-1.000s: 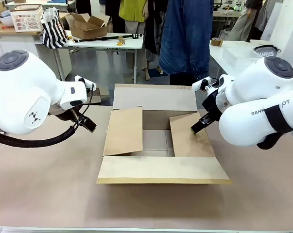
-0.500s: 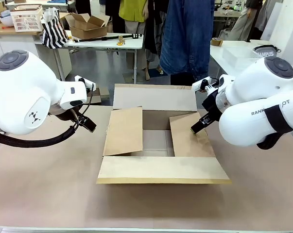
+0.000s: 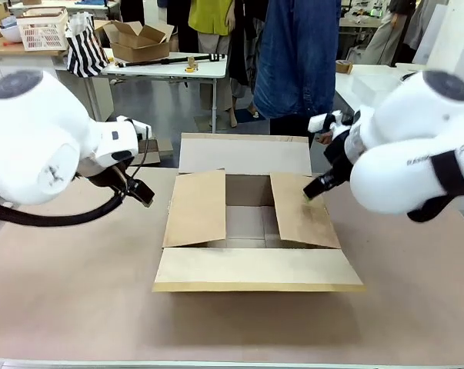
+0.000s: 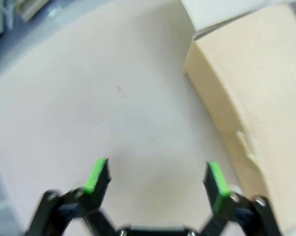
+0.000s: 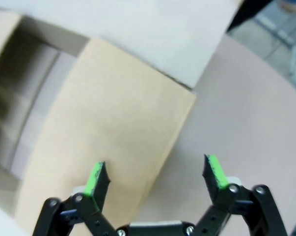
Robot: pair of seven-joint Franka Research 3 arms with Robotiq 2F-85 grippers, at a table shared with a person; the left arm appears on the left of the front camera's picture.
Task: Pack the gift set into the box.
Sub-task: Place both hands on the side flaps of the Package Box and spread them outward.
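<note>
Jaws wide apart, holding nothing: left end effector (image 4: 156, 172), right end effector (image 5: 154, 171).

the left flap (image 3: 195, 207) and right flap (image 3: 303, 211) lean inward, narrowing the opening of the box (image 3: 255, 269).

One box (image 3: 255, 269) is counted on one table (image 3: 78, 307). Two grippers are seen, the left gripper (image 4: 156, 167) and the right gripper (image 5: 155, 164). Farther off, one smaller carton (image 3: 139, 40), one white crate (image 3: 41, 31) and one striped bag (image 3: 85, 46) are counted.
</note>
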